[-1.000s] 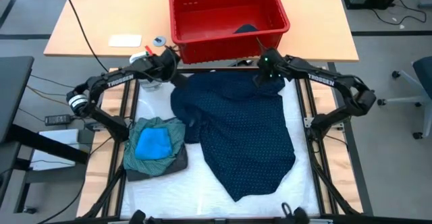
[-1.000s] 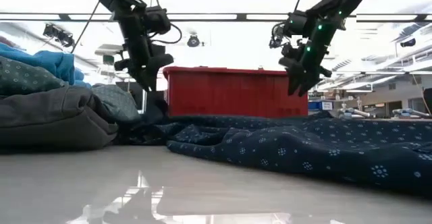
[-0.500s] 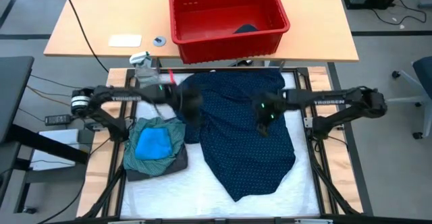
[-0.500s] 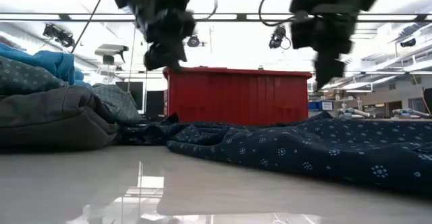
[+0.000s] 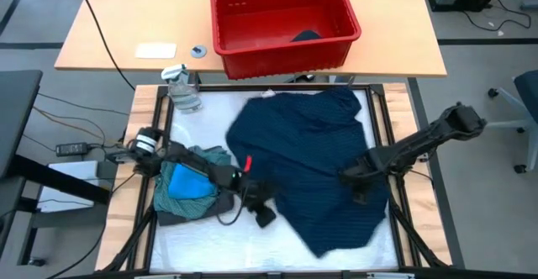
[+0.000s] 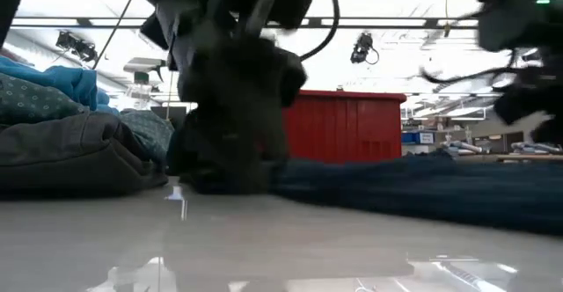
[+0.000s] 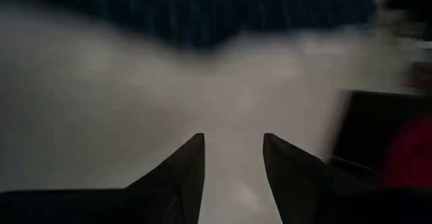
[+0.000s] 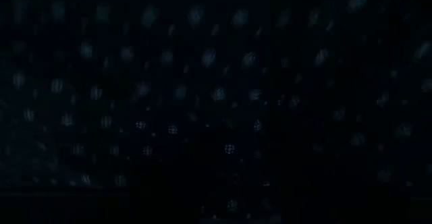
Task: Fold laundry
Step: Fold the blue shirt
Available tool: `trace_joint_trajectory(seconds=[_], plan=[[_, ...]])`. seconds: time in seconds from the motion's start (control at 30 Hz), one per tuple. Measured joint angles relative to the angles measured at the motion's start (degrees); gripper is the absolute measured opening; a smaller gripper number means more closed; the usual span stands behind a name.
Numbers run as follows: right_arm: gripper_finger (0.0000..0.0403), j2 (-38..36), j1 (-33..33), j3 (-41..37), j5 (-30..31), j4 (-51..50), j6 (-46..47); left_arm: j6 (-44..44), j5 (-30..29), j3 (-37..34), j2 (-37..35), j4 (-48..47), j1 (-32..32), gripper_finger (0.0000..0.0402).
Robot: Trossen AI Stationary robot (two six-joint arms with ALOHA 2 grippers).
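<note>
Folded stack at the table's (image 5: 193, 237) left edge: teal-green shirt (image 5: 210, 161) over dark grey piece (image 5: 220, 202), bright blue piece (image 5: 187, 181) on top. Left gripper (image 5: 262, 213) low at the navy dotted piece's (image 5: 311, 165) left hem, just right of the stack; fingers (image 7: 185, 166) parted a little over bare white table, nothing between them. Navy dotted piece spread over the table's middle toward the right edge. Right gripper (image 5: 357, 176) down on its right part; jaws part open, cannot tell hold. Spray bottle (image 5: 181, 90) at far-left corner, red bin (image 5: 282, 18) beyond the far edge.
</note>
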Motion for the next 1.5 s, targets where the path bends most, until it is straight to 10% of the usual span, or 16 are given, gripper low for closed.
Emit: trace_joint_trajectory(seconds=[0.23, 0.5, 0.87, 1.1, 1.3, 1.5], plan=[[0.0160, -6.3, 3.5, 6.5, 2.6, -10.1, 2.4, -5.4, 1.1, 2.1, -4.2, 4.7, -2.6, 0.0152], [0.0160, -9.4, 4.0, 9.5, 14.1, 14.3, 15.3, 22.2, -14.2, 7.7, -14.8, -21.6, 4.0, 0.0153], [0.0151, 11.9, 9.7, 8.8, 32.0, 47.4, 32.0, 66.0, -15.0, 7.8, -8.7, -37.2, 10.6, 0.0241], [0.0129, 26.7, 9.7, 15.4, 37.1, 47.6, 46.3, 76.7, -15.1, 7.8, -4.1, -34.2, 15.4, 0.0253], [0.0113, 34.5, 11.4, 24.1, 35.3, 42.1, 56.2, 75.4, -15.2, 8.0, 1.0, -36.2, 18.6, 0.0199], [0.0085, 38.7, 14.6, 32.4, 28.5, 37.3, 55.6, 70.8, -11.0, 7.8, -2.7, -40.9, 17.2, 0.0037]])
